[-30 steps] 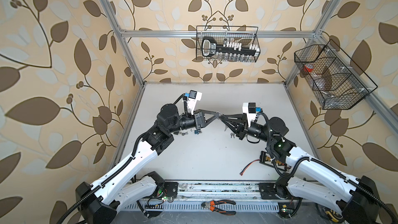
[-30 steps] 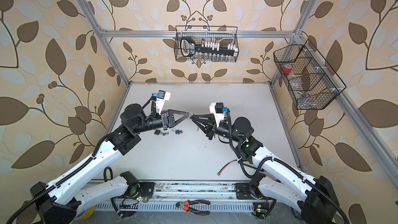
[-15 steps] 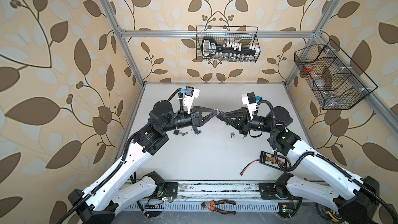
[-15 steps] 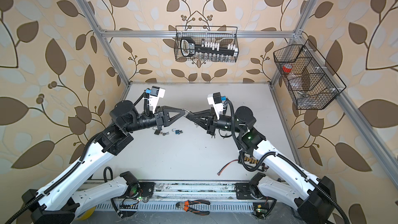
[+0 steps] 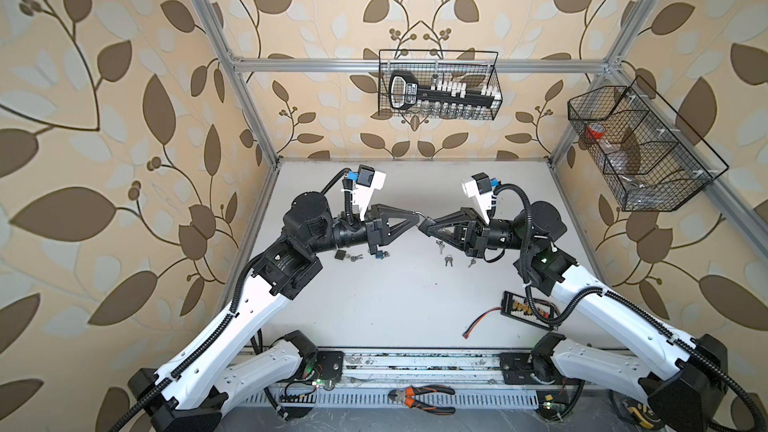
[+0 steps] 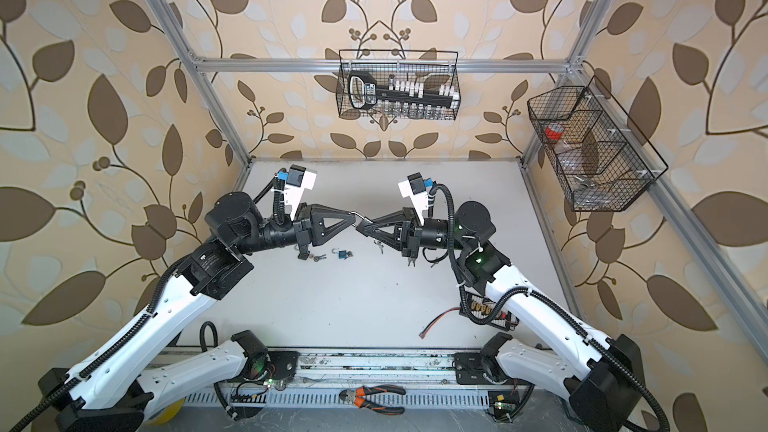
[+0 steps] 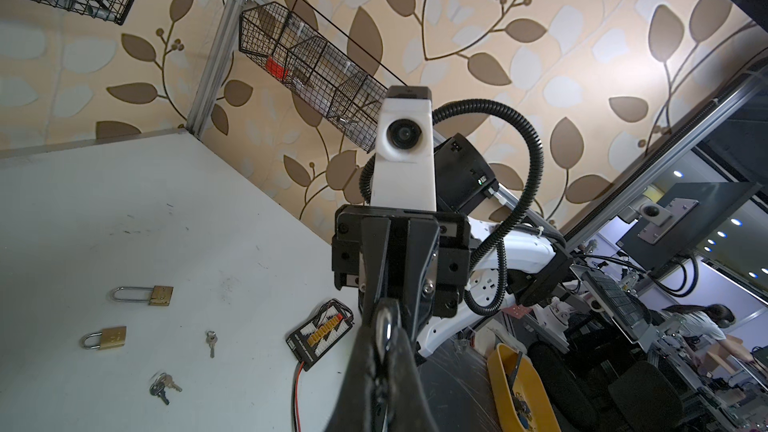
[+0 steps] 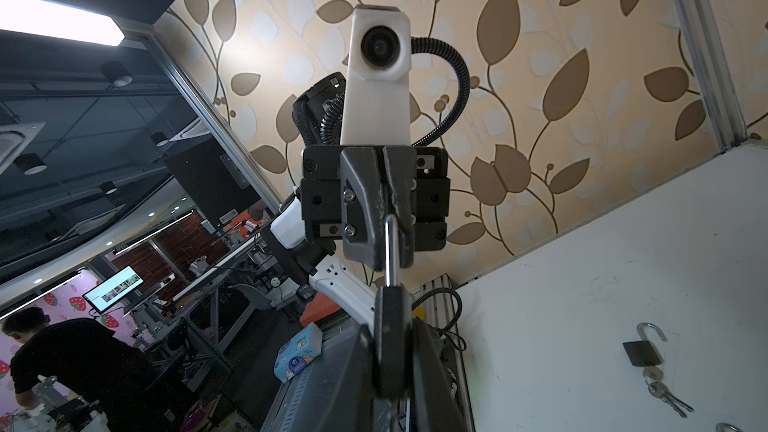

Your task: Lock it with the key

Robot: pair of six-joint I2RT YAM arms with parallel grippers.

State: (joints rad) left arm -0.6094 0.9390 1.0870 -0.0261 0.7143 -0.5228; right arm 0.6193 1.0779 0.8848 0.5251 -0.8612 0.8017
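Both elbows have swung outward; left gripper [image 5: 414, 215] clamps the shackle [image 8: 389, 243], right gripper [image 5: 422, 226] clamps the padlock body [image 8: 390, 309], midair over the table's [image 5: 395, 309] middle, where an off-axis push could slip the shackle free.

A: What changed over the last second?
B: You swung the left arm [image 5: 309, 218] elbow out toward the left wall. You raised the right gripper [image 5: 423, 226] at the wrist, so it sat flatter. In a top view the black padlock [image 5: 340, 255] came out from under the left arm.
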